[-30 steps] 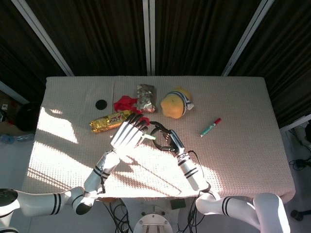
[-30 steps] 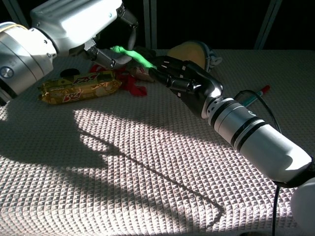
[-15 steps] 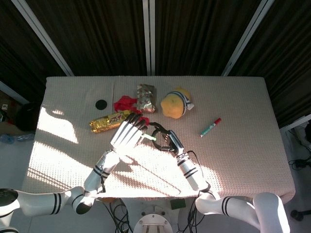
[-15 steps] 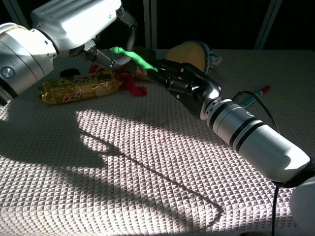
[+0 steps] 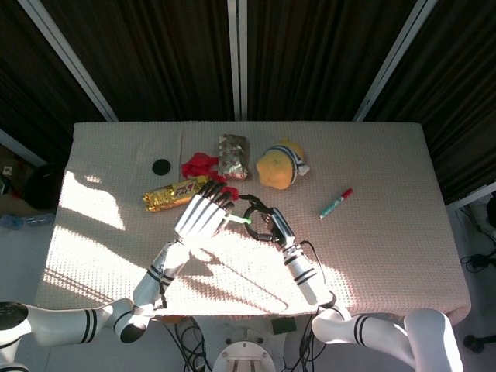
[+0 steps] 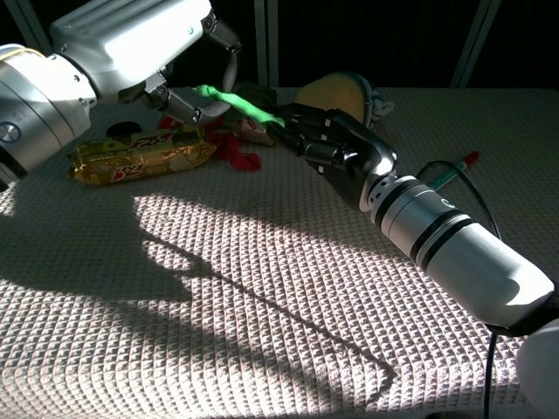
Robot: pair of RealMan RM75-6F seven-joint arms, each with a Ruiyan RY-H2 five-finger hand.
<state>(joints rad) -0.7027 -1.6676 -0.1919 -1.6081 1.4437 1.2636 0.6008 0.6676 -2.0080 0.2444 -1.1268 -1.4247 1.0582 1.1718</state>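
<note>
Green stick [image 6: 238,102] is the thing both hands meet on, held in the air above the tabletop [image 5: 387,232] just in front of the gold snack bar [image 6: 140,155]. The left hand [image 6: 188,83] pinches one end between curled fingers, its other fingers side by side in the head view [image 5: 203,217]. The right hand [image 6: 336,150] has its dark fingers bunched around the other end, so the stick spans the gap between them; that looks like a grip shared so one hand can take it over, though I cannot tell how firmly the right one has it, since its fingertips hide the contact. In the head view the stick shows only as a small green sliver [image 5: 242,220].

Outward from the snack bar, a red crumpled wrapper [image 5: 198,165] lies touching its far end, with a silver foil packet [image 5: 232,156] just beside that. A yellow plush toy [image 5: 280,165] sits beyond the right hand, partly hidden behind it in the chest view. A black round cap [image 5: 161,166] lies close to the snack bar on its far side, and a red and green marker [image 5: 335,203] lies off to the right, its lower part cut off by the right forearm in the chest view. Strong sun and shadow bands cross the cloth, making the wrapper's shape hard to read.
</note>
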